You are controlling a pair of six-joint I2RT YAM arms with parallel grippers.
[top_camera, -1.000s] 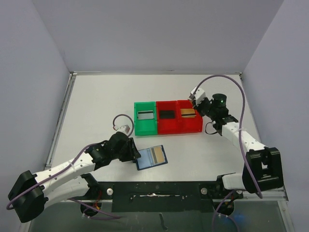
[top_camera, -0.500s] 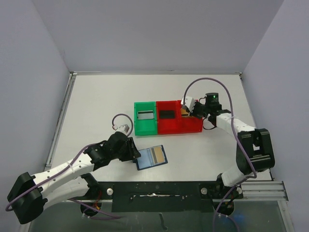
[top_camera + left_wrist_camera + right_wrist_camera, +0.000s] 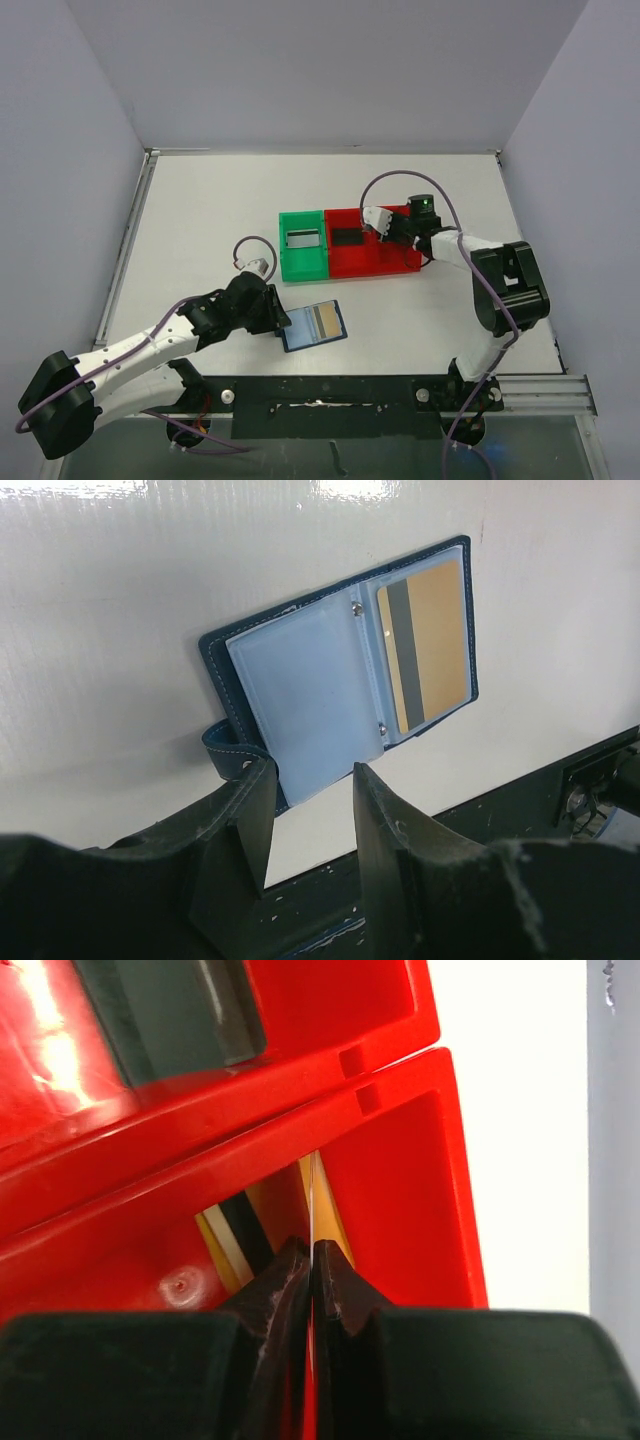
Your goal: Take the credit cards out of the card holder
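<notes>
The card holder (image 3: 315, 325) lies open on the table near the front, a dark blue wallet with pale blue pockets (image 3: 300, 695). One tan credit card with a dark stripe (image 3: 425, 645) sits in its right pocket. My left gripper (image 3: 310, 775) is open, its fingertips just at the holder's near edge by the strap. My right gripper (image 3: 312, 1250) is shut on a thin tan credit card (image 3: 312, 1195) seen edge-on, held over the rightmost red bin (image 3: 400, 262). A tan striped card (image 3: 235, 1235) lies in that bin.
A green bin (image 3: 302, 265) holds a greyish card (image 3: 301, 238). The middle red bin (image 3: 350, 262) holds a dark card (image 3: 347, 237). The bins stand in a row at the table's centre. The black front rail runs just below the holder.
My right arm has moved down, lowering its gripper over the rightmost red bin. The left arm and the card holder have not moved.
</notes>
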